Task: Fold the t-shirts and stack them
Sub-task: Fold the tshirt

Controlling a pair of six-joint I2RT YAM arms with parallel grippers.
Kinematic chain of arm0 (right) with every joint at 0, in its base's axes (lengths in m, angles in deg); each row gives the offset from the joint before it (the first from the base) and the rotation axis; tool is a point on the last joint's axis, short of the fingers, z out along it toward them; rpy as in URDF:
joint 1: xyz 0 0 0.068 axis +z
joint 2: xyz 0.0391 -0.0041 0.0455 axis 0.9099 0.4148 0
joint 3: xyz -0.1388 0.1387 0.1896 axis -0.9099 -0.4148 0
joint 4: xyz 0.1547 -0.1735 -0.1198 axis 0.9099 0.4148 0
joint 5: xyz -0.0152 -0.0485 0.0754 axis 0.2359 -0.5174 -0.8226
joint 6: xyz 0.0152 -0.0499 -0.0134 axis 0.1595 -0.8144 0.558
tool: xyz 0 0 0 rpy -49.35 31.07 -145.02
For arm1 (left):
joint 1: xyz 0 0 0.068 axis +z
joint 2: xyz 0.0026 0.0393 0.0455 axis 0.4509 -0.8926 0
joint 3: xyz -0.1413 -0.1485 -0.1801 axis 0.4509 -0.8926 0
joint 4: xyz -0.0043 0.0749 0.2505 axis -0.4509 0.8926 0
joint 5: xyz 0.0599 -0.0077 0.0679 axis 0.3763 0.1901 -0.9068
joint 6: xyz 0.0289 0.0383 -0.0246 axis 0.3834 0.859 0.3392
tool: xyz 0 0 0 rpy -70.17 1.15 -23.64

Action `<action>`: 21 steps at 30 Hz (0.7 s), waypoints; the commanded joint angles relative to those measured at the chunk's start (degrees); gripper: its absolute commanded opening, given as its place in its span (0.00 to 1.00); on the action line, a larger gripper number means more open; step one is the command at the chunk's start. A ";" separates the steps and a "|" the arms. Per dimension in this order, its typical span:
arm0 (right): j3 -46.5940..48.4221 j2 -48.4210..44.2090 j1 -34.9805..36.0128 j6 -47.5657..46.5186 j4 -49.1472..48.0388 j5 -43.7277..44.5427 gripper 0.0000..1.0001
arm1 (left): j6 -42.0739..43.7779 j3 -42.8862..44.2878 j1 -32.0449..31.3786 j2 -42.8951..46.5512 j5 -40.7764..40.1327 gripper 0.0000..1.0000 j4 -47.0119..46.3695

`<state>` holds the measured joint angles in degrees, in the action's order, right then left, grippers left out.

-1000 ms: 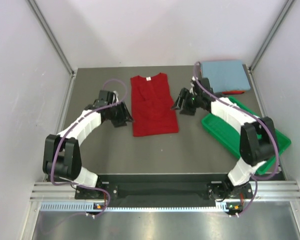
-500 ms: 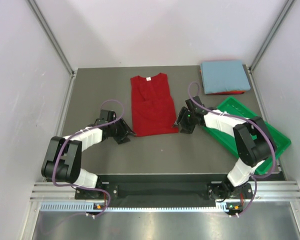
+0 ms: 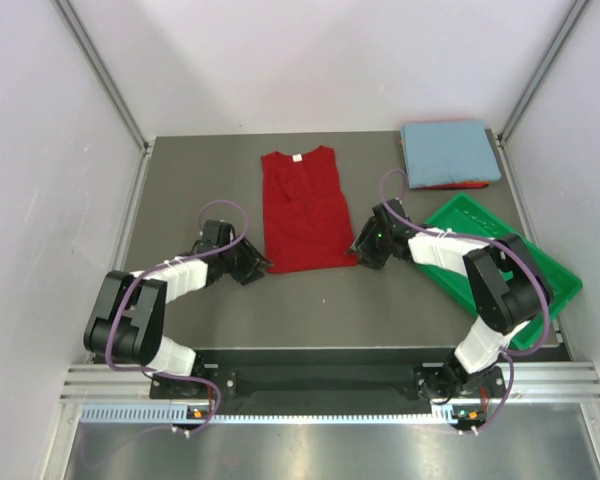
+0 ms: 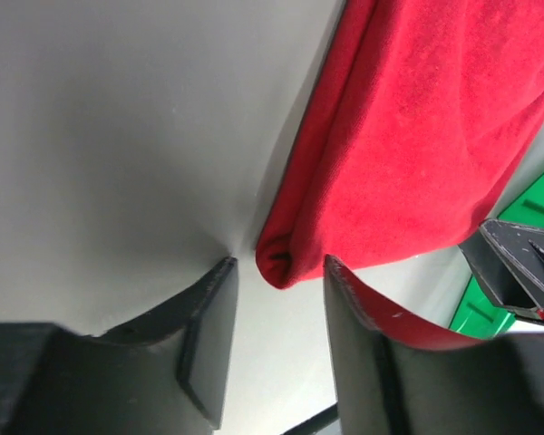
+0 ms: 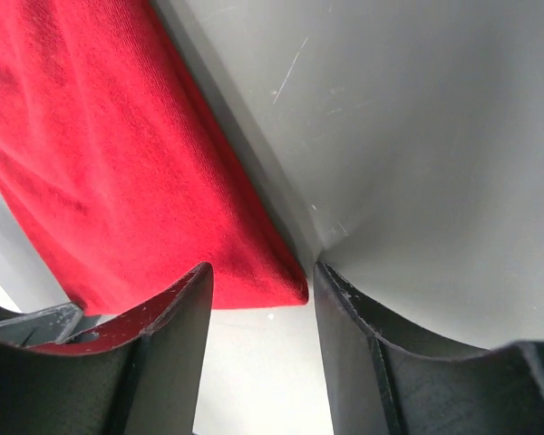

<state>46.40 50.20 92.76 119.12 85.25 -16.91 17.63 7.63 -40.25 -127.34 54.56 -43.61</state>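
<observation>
1. The dark red t-shirt [image 3: 305,210] lies flat in the middle of the table [image 3: 200,180]. It is folded into a tall narrow rectangle. The collar with its white neck label [image 3: 297,157] is at the far end and the hem faces the arm bases.
2. The left gripper [image 3: 252,263] is down at table level, at the near-left corner of that shirt. In my left wrist view its fingers [image 4: 208,326] stand moderately apart. The rolled corner of the cloth sits in the gap, and bare table shows on both sides of it. I see no pinch on the cloth.
3. The right gripper [image 3: 363,247] is down at the near-right corner of the same shirt. In my right wrist view the jaws are parted. The corner tip of the cloth lies between them. The fabric runs behind one finger and stops just short of the other. It holds nothing.
4. The light blue t-shirt [image 3: 450,150] is folded and sits at the far right corner of the table. It lies on top of a second red t-shirt [image 3: 460,185], which shows only as a thin strip along the near edge of the stack.
5. The green tray [image 3: 540,270] sits diagonally on the right side, just near of the stack. The right forearm crosses over it.
</observation>
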 commanded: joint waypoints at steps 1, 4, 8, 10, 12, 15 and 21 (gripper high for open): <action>-1.24 -0.03 0.59 0.66 -1.46 2.38 0.49 | -0.46 0.59 -0.61 -1.44 -3.28 0.47 -1.39; -1.50 0.15 0.59 0.75 -1.72 2.11 0.47 | -0.90 0.59 -1.31 -1.71 -3.71 0.43 -1.48; -2.29 -0.82 0.68 0.83 -1.72 3.25 0.40 | -1.69 0.85 -2.45 -2.24 -4.16 0.35 -2.09; -2.82 -1.17 0.68 0.83 -1.90 3.08 0.34 | -2.04 1.02 -3.07 -2.68 -4.15 0.30 -2.27; -3.43 -1.96 0.86 0.92 -2.16 2.90 0.20 | -1.87 1.55 -3.51 -2.94 -4.24 0.17 -1.66; -4.05 -3.54 1.21 0.48 -1.90 3.43 0.00 | -2.04 1.64 -3.86 -1.81 -5.21 0.00 -1.13; -6.77 -8.02 1.65 -1.97 -0.32 4.04 0.00 | 0.59 2.96 -4.21 4.33 -7.93 0.00 7.29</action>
<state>41.16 46.24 93.55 119.40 83.24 -14.48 16.13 8.42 -44.01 -127.71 49.42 -41.73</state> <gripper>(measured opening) 0.011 0.022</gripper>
